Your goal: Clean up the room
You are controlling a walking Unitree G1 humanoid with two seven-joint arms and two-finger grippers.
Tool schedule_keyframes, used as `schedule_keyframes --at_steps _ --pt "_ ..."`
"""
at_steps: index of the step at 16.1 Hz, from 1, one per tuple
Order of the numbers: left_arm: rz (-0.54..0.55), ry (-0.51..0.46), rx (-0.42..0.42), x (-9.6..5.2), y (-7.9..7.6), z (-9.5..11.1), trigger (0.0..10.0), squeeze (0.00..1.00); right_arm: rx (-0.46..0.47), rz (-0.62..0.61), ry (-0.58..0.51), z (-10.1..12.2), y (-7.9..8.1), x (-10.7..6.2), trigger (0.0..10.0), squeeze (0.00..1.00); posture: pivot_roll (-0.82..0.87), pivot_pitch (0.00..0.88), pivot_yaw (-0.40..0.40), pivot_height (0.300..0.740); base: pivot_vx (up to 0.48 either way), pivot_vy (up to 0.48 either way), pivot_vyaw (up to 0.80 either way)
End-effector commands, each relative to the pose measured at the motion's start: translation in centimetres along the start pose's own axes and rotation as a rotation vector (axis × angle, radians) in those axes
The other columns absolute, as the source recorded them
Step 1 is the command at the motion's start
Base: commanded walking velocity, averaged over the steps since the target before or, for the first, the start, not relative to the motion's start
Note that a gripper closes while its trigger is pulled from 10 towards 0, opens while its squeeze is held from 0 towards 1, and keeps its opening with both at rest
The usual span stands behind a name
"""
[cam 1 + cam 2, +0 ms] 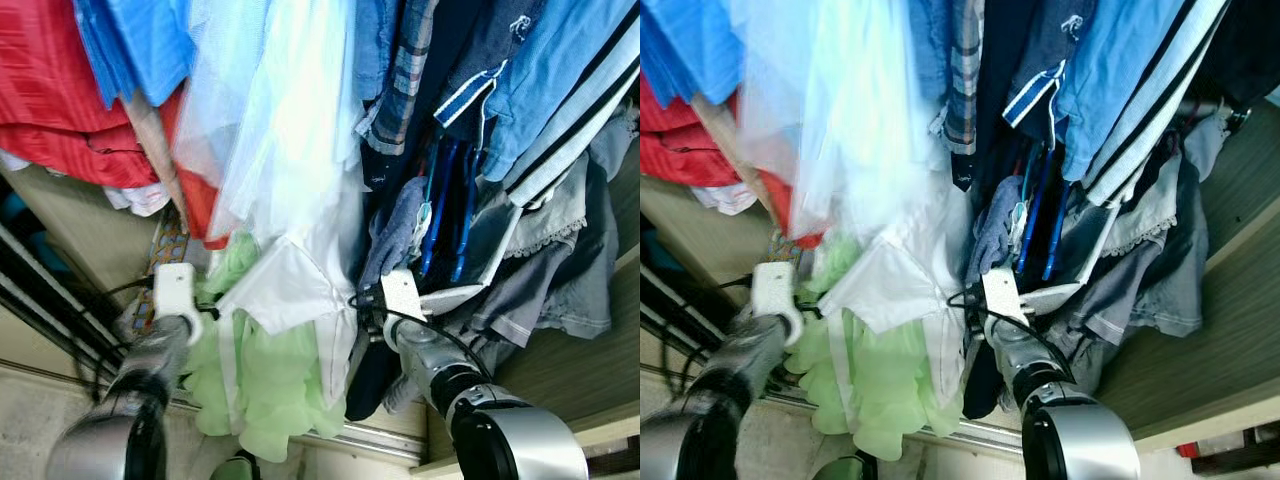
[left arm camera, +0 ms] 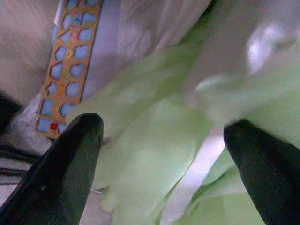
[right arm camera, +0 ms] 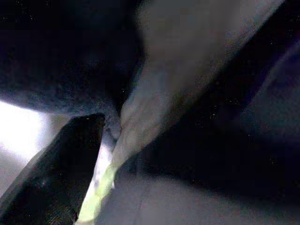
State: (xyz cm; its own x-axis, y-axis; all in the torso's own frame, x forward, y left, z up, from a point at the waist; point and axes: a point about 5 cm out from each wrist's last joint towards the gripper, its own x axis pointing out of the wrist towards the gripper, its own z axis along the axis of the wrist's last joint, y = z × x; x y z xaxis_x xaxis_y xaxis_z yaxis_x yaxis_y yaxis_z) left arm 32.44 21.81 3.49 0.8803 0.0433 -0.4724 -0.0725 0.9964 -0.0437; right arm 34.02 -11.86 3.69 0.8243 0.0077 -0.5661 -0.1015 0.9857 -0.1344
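Note:
Clothes hang in a wardrobe in front of me. A white garment (image 1: 290,285) hangs over a pale green frilly one (image 1: 260,390). My left gripper (image 2: 164,136) is open, its black fingers (image 2: 70,159) spread against the green fabric (image 2: 150,154) at the garment's left side. My right gripper (image 1: 358,303) reaches in from the right. The white cloth bunches into creases at its tip, and it looks shut on that white garment. In the dark right wrist view one black finger (image 3: 65,168) lies along a fold of white cloth (image 3: 154,93).
Red (image 1: 60,90), blue (image 1: 150,40), sheer white (image 1: 270,120), plaid and navy clothes hang close above. Blue hangers (image 1: 445,210) and grey garments (image 1: 540,280) crowd the right. A sliding-door track (image 1: 40,290) runs at left, and a wooden wardrobe side (image 1: 590,360) stands at right.

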Motion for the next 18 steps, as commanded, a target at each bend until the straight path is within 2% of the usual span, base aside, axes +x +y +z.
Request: schedule_keyframes --at_steps 1,3,4,5,7,9,10,11,12,13,14,15,17,18 --pt "-0.006 -0.018 0.003 -0.6 0.5 -0.9 10.0 0.00 0.002 -0.008 -0.052 0.7 -0.7 0.0 10.0 0.00 0.14 0.162 -0.083 0.740 0.000 0.000 0.00" --pt "-0.029 -0.094 0.027 -2.0 0.6 -1.6 10.0 0.00 -0.023 0.021 -0.120 0.7 -1.3 -0.3 10.0 0.00 0.14 0.163 -0.086 0.740 0.000 0.000 0.00" --pt "-0.059 -0.139 0.032 -3.8 0.2 -2.1 10.0 0.00 -0.038 0.031 -0.177 0.2 -2.1 -0.9 10.0 0.00 0.13 0.165 -0.087 0.740 0.000 0.000 0.00" --pt "-0.072 -0.170 0.018 -5.9 -0.3 -2.8 10.0 0.00 -0.052 0.046 -0.226 -0.6 -2.9 -2.2 10.0 0.00 0.13 0.164 -0.088 0.740 0.000 0.000 0.00" --pt "-0.067 -0.211 0.035 -7.5 -0.7 -3.0 10.0 0.00 -0.096 0.057 -0.273 -1.1 -3.6 -3.5 10.0 0.00 0.13 0.162 -0.089 0.740 0.000 0.000 0.00" --pt "-0.063 -0.266 0.089 -9.4 -0.8 -1.4 10.0 0.00 -0.095 0.101 -0.323 -0.5 -4.4 -4.6 10.0 0.00 0.13 0.143 -0.097 0.740 0.000 0.000 0.00" --pt "-0.076 -0.292 0.073 -10.5 -1.3 -0.6 10.0 0.00 -0.083 0.120 -0.371 -0.1 -5.1 -5.7 10.0 0.00 0.13 0.137 -0.107 0.740 0.000 0.000 0.00" --pt "-0.083 -0.299 0.082 -10.8 -1.5 -0.4 10.0 0.00 -0.084 0.130 -0.386 0.0 -5.2 -6.1 10.0 0.00 0.13 0.131 -0.115 0.740 0.000 0.000 0.00" --pt "-0.044 -0.342 0.153 -11.5 -1.4 0.2 10.0 0.00 -0.098 0.152 -0.444 0.3 -5.7 -7.4 10.0 0.00 0.13 0.122 -0.134 0.740 0.000 0.000 0.00" --pt "-0.038 -0.380 0.181 -11.8 -1.4 0.8 10.0 0.00 -0.125 0.168 -0.471 0.5 -6.1 -8.2 10.0 0.00 0.13 0.106 -0.156 0.740 0.000 0.000 0.00" --pt "-0.171 -0.392 0.139 -12.0 -2.1 1.6 10.0 0.00 -0.172 0.181 -0.472 0.7 -6.6 -8.8 10.0 0.00 0.12 0.096 -0.171 0.740 0.000 0.000 0.00" --pt "-0.205 -0.408 0.155 -12.2 -2.5 2.0 10.0 0.00 -0.176 0.180 -0.473 0.9 -7.0 -8.9 10.0 0.00 0.11 0.087 -0.184 0.740 0.000 0.000 0.00" --pt "-0.214 -0.438 0.106 -12.3 -3.3 2.3 10.0 0.00 -0.165 0.155 -0.473 1.5 -7.4 -9.1 10.0 0.00 0.09 0.089 -0.178 0.740 0.000 0.000 0.00" --pt "-0.218 -0.441 0.084 -12.3 -3.6 1.9 10.0 0.00 -0.157 0.165 -0.462 1.1 -6.9 -9.1 10.0 0.00 0.07 0.099 -0.140 0.740 0.000 0.000 0.00"
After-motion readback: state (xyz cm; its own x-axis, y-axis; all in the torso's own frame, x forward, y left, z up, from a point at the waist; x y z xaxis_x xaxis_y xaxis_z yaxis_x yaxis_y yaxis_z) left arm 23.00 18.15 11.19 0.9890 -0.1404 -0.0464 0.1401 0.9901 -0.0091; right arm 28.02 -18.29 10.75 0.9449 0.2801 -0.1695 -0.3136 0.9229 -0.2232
